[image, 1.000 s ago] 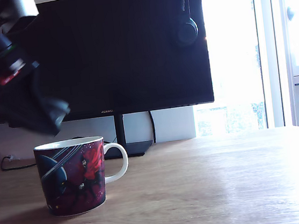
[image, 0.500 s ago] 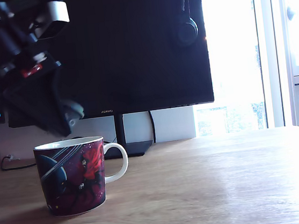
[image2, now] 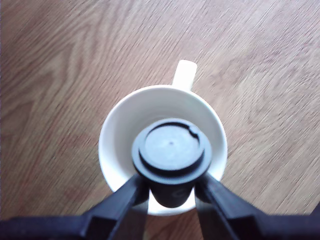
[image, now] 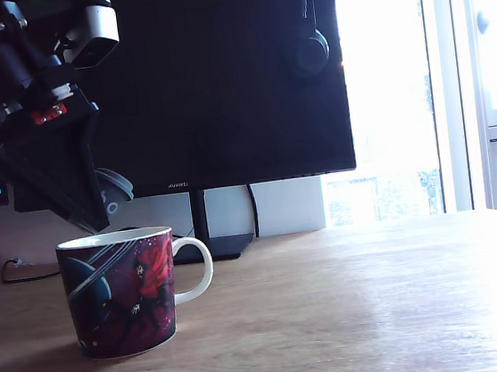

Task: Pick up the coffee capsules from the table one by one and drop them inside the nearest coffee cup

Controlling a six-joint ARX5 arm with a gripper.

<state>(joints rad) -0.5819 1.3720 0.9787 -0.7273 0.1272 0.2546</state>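
The capsule (image2: 171, 155) sits pinched between the two fingers (image2: 122, 202) of the gripper (image2: 171, 192), its flat round rim facing the wrist camera and its body hanging straight over the white inside of the cup (image2: 116, 130). In the wrist view it lies a touch toward 6 o'clock from the cup's centre, with the handle out at 12 o'clock. To finish this step well, I would judge that a small nudge toward the handle side would centre it, then the fingers should part cleanly so the capsule falls straight and does not clip the near rim; lowering a little first would lessen any bounce. The cup (image: 119, 293) stands on the table (image: 353, 318), toward 8 o'clock in the exterior view, with the gripper (image: 107, 202) just above its rim and a dark monitor (image: 219, 82) behind. Against the picture from a second ago, the arm has hardly moved over the cup and turned more upright, and the cup has not shifted
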